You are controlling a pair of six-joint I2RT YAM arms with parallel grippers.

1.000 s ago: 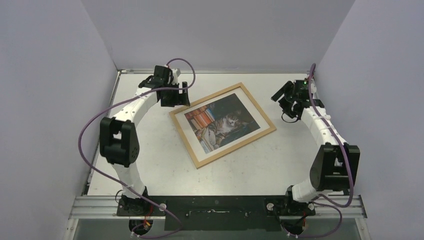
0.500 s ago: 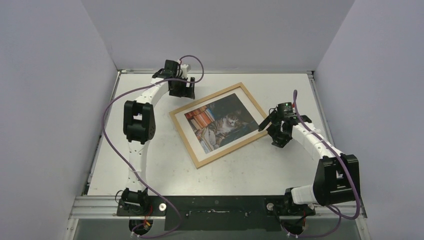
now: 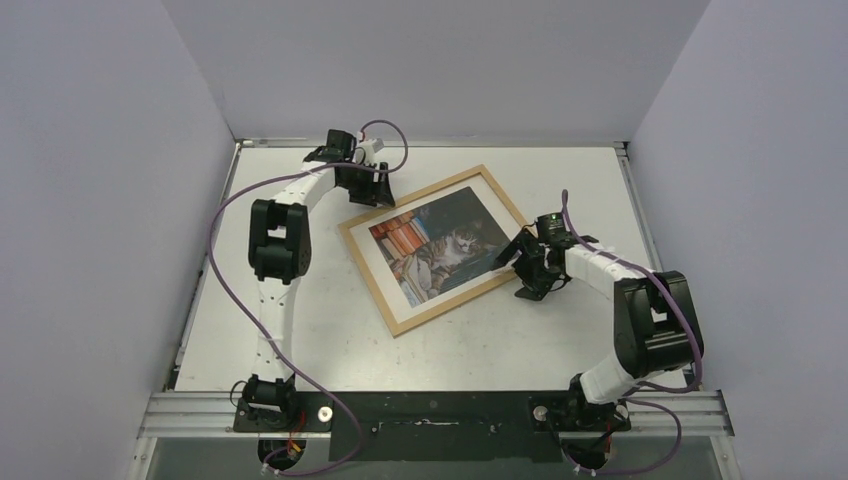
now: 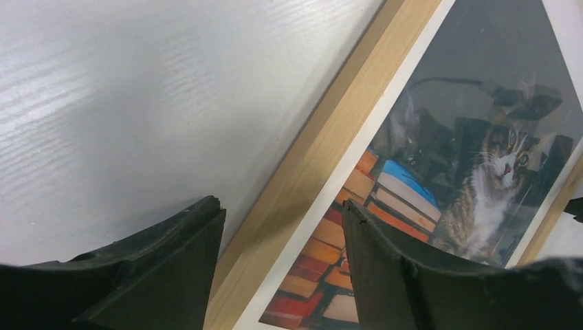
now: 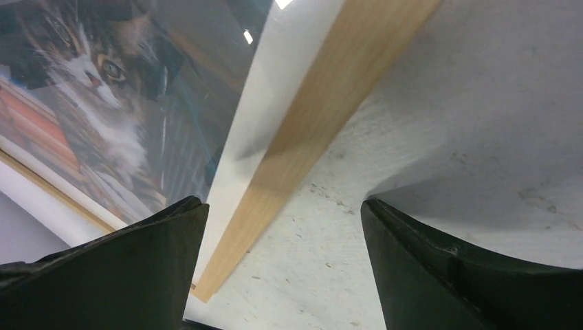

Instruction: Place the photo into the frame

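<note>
Top external view shows the white rectangular table (image 3: pixel 300 330) carrying the thin light-wood picture frame (image 3: pixel 472 297), lying flat and askew, with the glossy tabby-cat photo (image 3: pixel 443 246) inside it within a white border. The left gripper (image 3: pixel 372 190) hangs over the frame's far-left rail and the right gripper (image 3: pixel 520 270) over the rail by its right corner, each with jaws spread apart, grasping nothing.

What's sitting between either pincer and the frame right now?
Nothing visible. The left pincer is open over the far edge of the frame, and the right pincer is open over its near edge. Nothing lies between either one and the wood.
</note>
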